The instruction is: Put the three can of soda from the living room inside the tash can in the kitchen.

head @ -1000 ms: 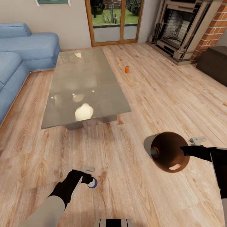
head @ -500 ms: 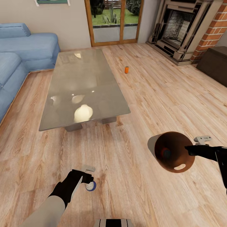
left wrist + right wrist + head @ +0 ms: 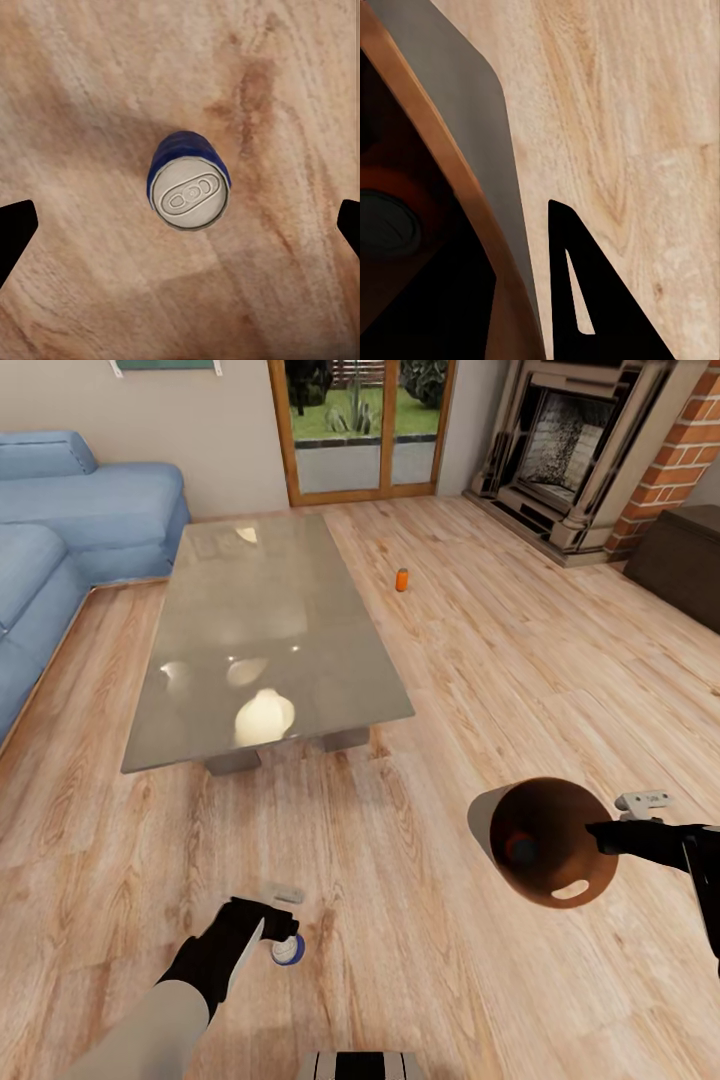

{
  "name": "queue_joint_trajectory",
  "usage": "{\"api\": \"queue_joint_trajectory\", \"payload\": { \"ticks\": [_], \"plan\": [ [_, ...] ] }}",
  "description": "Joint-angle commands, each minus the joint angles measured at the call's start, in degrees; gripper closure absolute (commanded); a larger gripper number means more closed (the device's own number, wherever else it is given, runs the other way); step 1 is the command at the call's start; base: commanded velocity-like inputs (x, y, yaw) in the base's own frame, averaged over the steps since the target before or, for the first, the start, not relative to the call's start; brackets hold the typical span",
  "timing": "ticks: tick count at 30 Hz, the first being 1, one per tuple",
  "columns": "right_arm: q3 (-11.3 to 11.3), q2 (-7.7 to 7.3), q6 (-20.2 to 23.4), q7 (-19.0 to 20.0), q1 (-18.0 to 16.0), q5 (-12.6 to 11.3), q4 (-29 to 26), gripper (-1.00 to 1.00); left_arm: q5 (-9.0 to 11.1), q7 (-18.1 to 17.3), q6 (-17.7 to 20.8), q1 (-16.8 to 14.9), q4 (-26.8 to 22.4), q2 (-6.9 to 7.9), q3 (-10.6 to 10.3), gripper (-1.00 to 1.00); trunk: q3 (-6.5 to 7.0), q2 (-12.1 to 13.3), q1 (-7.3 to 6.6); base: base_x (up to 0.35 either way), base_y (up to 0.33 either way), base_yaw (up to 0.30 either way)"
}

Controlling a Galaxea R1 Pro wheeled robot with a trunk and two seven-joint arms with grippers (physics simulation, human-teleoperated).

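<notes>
A dark blue can of soda (image 3: 288, 951) stands upright on the light wood floor of the living room, silver top up (image 3: 189, 192). My left gripper (image 3: 278, 926) hangs open right above it, one fingertip (image 3: 15, 232) far out on each side, not touching it. My right gripper (image 3: 612, 825) is shut on the rim of the tash can (image 3: 545, 840), which hangs tilted with its brown inside facing the head camera. An orange can of soda (image 3: 521, 849) lies inside it, also seen as the can (image 3: 386, 222) past the grey wall (image 3: 457, 142). Another orange can (image 3: 402, 579) stands on the floor beyond the table.
A large glass low table (image 3: 265, 635) stands ahead on the left, with the blue sofa (image 3: 70, 520) behind it. Glass doors (image 3: 362, 425) are at the back, a fireplace (image 3: 590, 450) and a dark cabinet (image 3: 685, 560) at the right. Open floor lies between the arms.
The tash can and my right gripper have shifted a little to the right, and the orange can inside has rolled toward its middle. My left gripper has stayed almost still over the blue can.
</notes>
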Motion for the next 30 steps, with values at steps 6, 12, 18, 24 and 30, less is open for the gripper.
{"api": "queue_joint_trajectory", "payload": {
  "ticks": [6,12,18,24,30],
  "plan": [
    [0.0,0.0,0.2,0.3,0.0,-0.8,-0.1,1.0,0.0,-0.1,0.3,0.0,0.0,-0.87,0.0,-1.0,-1.08,-2.4,1.32,0.0,0.0,0.0],
    [0.0,-0.01,0.3,0.3,0.0,-0.8,-0.1,1.0,0.0,-0.1,0.2,0.0,0.0,-0.98,0.0,-1.0,-1.91,-4.0,2.2,0.0,0.0,-0.025],
    [0.1,0.13,0.3,0.1,0.0,-0.7,-0.1,1.0,0.0,-0.2,0.1,0.1,-0.9,-0.48,0.1,-1.0,-2.12,-4.0,2.2,0.0,0.0,-0.065],
    [0.1,0.18,0.3,0.0,0.0,-0.7,-0.1,1.0,0.0,-0.2,0.1,0.1,-1.0,-0.42,0.0,-1.0,-3.23,-6.4,3.51,0.0,0.0,-0.012],
    [0.0,-0.13,0.4,0.0,0.0,-0.7,-0.2,1.0,0.0,-0.2,0.1,0.1,-1.1,-0.45,0.0,-1.0,-4.55,-8.8,4.83,0.0,0.0,-0.001]
  ]
}}
